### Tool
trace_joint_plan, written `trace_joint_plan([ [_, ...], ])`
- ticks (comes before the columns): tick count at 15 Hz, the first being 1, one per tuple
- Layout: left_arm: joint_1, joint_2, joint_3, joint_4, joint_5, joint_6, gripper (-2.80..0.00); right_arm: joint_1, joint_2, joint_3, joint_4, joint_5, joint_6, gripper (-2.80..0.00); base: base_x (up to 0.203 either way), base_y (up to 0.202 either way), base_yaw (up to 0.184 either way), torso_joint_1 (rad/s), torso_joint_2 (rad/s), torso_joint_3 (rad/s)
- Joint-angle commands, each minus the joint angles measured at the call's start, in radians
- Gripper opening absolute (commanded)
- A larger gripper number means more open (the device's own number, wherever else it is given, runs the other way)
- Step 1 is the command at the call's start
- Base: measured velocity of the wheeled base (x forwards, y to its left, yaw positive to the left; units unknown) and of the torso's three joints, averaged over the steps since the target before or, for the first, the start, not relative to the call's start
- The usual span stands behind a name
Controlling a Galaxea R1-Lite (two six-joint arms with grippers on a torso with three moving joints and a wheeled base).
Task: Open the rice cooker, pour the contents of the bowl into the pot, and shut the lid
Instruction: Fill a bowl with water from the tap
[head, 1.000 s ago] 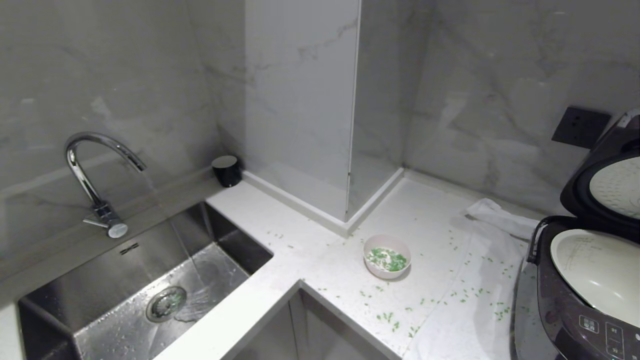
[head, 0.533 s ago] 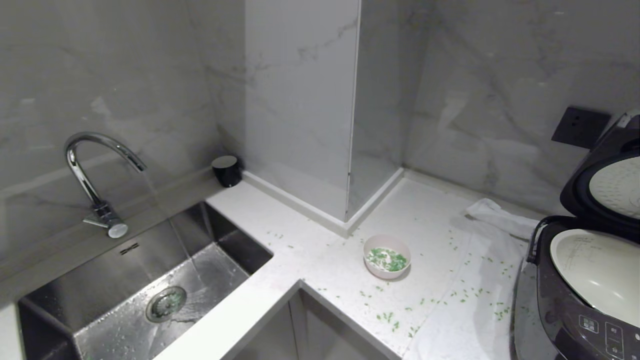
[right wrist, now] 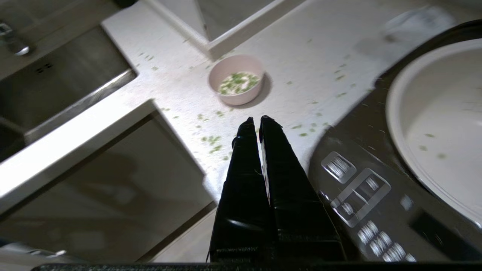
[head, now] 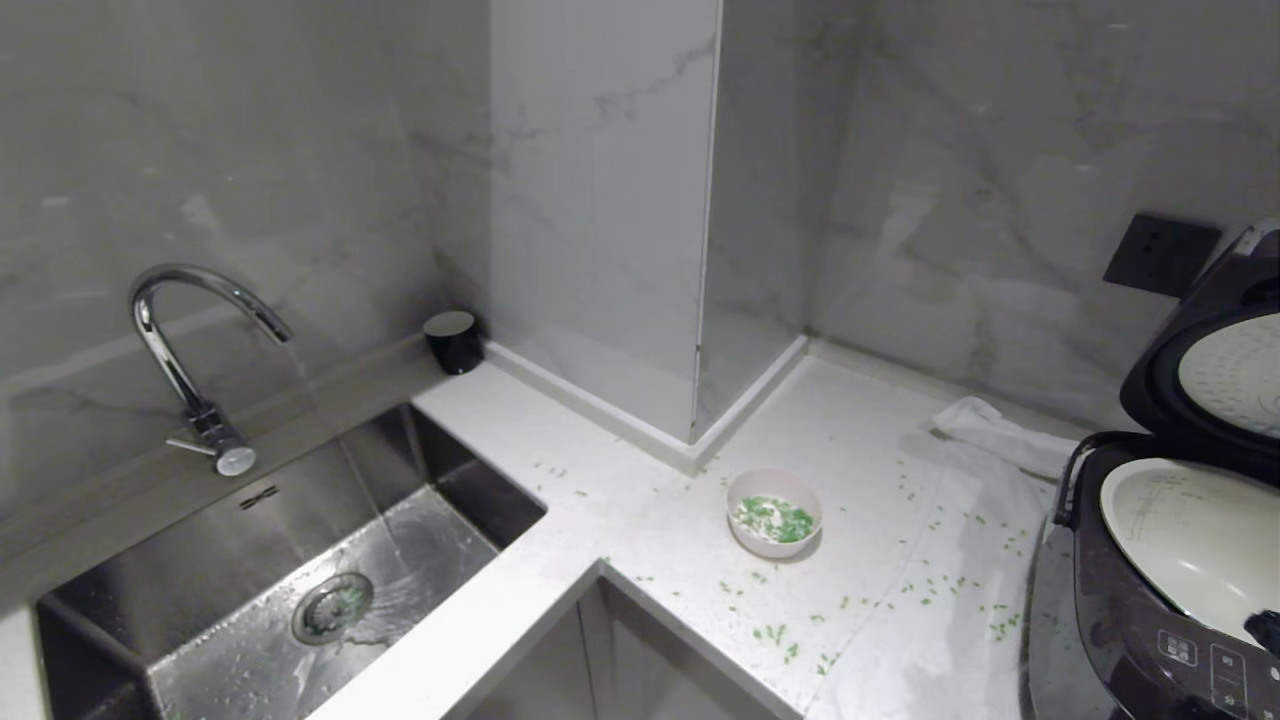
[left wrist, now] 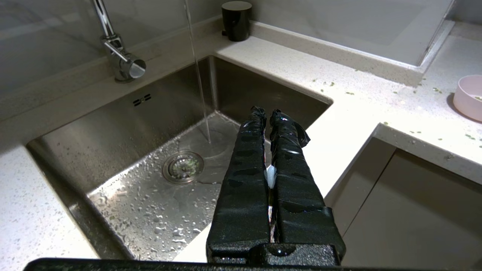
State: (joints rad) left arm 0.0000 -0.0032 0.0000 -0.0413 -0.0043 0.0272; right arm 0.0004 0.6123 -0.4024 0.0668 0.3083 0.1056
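The rice cooker (head: 1130,620) stands at the right edge of the counter with its lid (head: 1200,370) raised, the pale dimpled plate facing out. Its cream-white pot (head: 1190,540) lies open and holds a few green specks. The pink bowl (head: 774,525) sits mid-counter with green bits (head: 775,518) inside. My right gripper (right wrist: 255,119) is shut and empty, hovering over the counter's front edge beside the cooker's control panel (right wrist: 361,188), the bowl (right wrist: 237,81) ahead of it. My left gripper (left wrist: 266,113) is shut over the sink's front edge.
Water runs from the faucet (head: 190,330) into the steel sink (head: 200,620) at the left. A black cup (head: 452,340) stands in the corner. A white cloth (head: 1000,430) lies by the cooker. Green bits (head: 930,590) are scattered over the counter. A marble column (head: 600,200) juts out behind the bowl.
A dark tip of my right gripper has come into the head view at the right edge, over the cooker. Bowl, cooker and lid have not moved.
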Motion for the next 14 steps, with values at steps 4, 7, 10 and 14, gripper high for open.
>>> trace_joint_plan([
  [4, 0.002, 0.002, 0.014, 0.0, -0.002, 0.003, -2.8, 0.066, 0.648, -0.312, 0.001, 0.09, 0.062, -2.8, 0.0, 0.0, 0.0, 0.0, 0.0, 0.0],
  [7, 0.002, 0.002, 0.014, 0.001, -0.002, 0.003, -2.8, 0.094, 0.858, -0.441, 0.001, 0.099, 0.089, -2.8, 0.0, 0.0, 0.0, 0.0, 0.0, 0.0],
  [10, 0.0, 0.002, 0.014, 0.003, -0.002, 0.003, -2.8, 0.111, 1.049, -0.549, 0.002, 0.073, 0.108, -2.8, 0.0, 0.0, 0.0, 0.0, 0.0, 0.0],
  [14, 0.001, 0.002, 0.014, 0.003, -0.002, 0.003, -2.8, 0.186, 1.23, -0.662, 0.002, 0.038, 0.119, -2.8, 0.0, 0.0, 0.0, 0.0, 0.0, 0.0],
])
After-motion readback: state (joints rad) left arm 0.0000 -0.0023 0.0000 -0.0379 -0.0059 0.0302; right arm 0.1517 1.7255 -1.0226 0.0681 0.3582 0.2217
